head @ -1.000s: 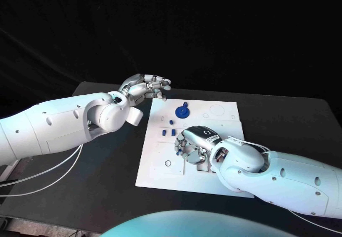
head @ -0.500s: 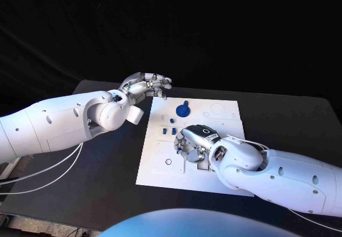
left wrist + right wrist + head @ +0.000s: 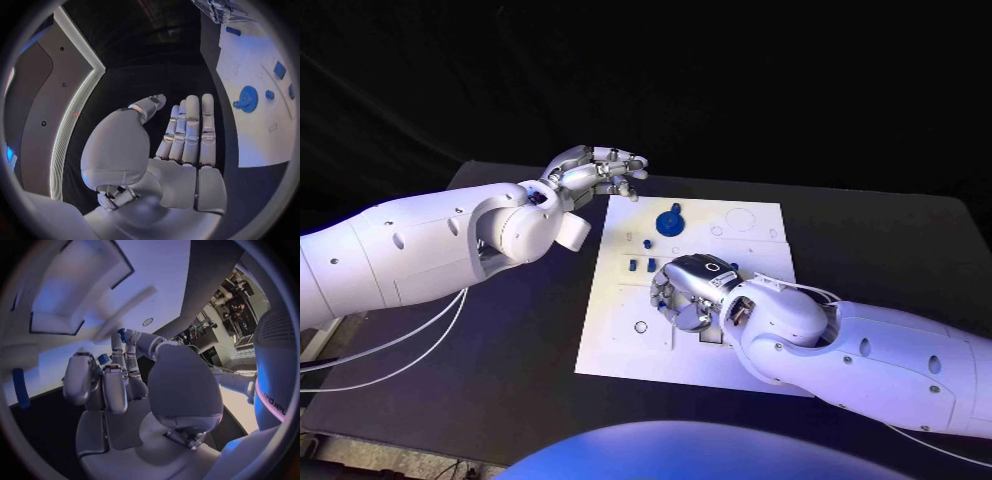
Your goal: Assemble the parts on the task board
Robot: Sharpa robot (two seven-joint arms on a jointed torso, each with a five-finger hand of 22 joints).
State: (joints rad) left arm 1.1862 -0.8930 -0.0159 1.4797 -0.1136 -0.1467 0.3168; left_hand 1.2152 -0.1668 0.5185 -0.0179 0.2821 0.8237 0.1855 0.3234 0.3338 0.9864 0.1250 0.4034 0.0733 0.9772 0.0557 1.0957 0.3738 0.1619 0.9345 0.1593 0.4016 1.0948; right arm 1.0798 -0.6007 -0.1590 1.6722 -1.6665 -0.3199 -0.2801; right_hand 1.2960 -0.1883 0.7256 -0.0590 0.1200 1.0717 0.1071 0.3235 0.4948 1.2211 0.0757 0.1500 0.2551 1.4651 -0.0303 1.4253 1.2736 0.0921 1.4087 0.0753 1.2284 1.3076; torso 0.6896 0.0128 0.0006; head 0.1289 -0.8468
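Nearest, the right hand hovers low over the task board, fingers curled; a small blue part sits at its fingertips, apparently pinched for insertion, which next calls for letting go. Farther on lie a blue gear and loose parts. The left hand, fingers together and empty, waits beyond the board's corner, over the black table.

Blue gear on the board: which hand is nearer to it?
Left. The left hand hovers just off the board's far corner beside the gear; the right hand is over the board's middle.

right hand shifted slightly left over the task board, fingers curled
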